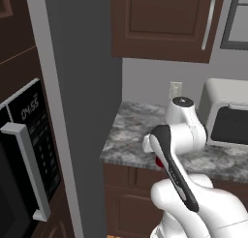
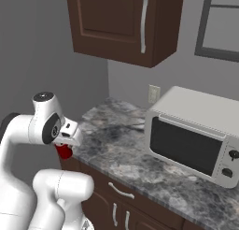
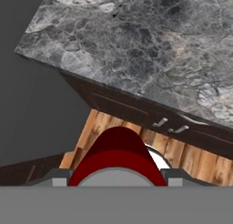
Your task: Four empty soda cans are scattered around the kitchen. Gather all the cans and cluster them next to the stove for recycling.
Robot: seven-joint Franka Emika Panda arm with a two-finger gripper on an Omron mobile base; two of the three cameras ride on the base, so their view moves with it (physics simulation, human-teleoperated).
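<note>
The white jointed arm (image 2: 44, 126) is folded back near its own base, its two-finger gripper (image 3: 116, 173) pointing downward, jaws closed around a red cylindrical soda can (image 3: 117, 157).

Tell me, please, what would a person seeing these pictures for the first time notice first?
The eye goes first to the white robot arm in front of the grey stone counter, its hand shut on a red soda can off the counter's front edge. Next comes the white microwave standing on the counter at the right, below the window.
</note>
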